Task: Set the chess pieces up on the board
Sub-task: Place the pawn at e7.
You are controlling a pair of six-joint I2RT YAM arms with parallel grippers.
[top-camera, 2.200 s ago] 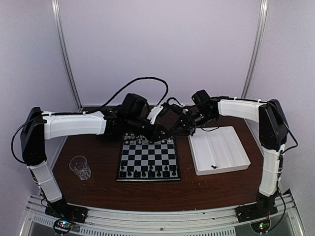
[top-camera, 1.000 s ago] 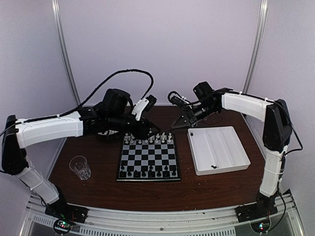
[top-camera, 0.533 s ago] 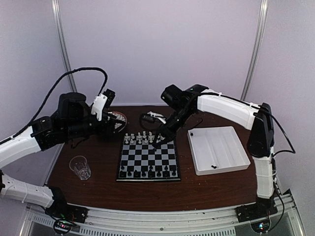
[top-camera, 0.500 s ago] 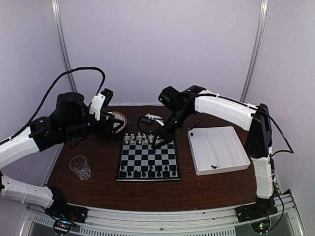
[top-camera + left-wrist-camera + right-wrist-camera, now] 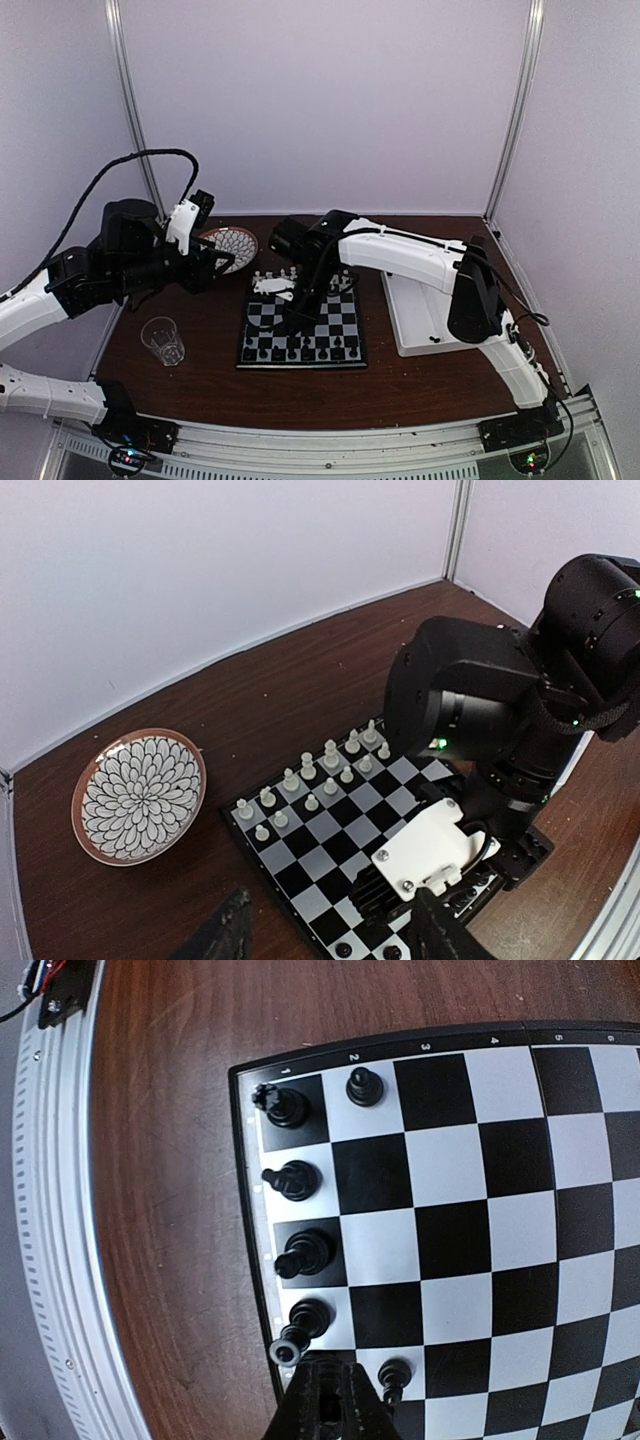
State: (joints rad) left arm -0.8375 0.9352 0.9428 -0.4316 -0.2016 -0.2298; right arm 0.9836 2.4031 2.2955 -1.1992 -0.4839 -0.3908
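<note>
I judge the setup well past halfway but not finished. On the board [image 5: 345, 318], white chess pieces [image 5: 330, 752] fill most of the two far rows, with gaps in the second. The black chess pieces [image 5: 300, 1250] line the near edge row, and only a few stand in the row ahead of it. At least one dark piece [image 5: 432, 340] lies in the white tray [image 5: 420, 350] to the right of the board. My right gripper [image 5: 325, 1385] hangs over the board's near edge, fingers closed; I can't tell if a piece is pinched. My left gripper [image 5: 335, 932], left of the board, has fingers apart and empty.
</note>
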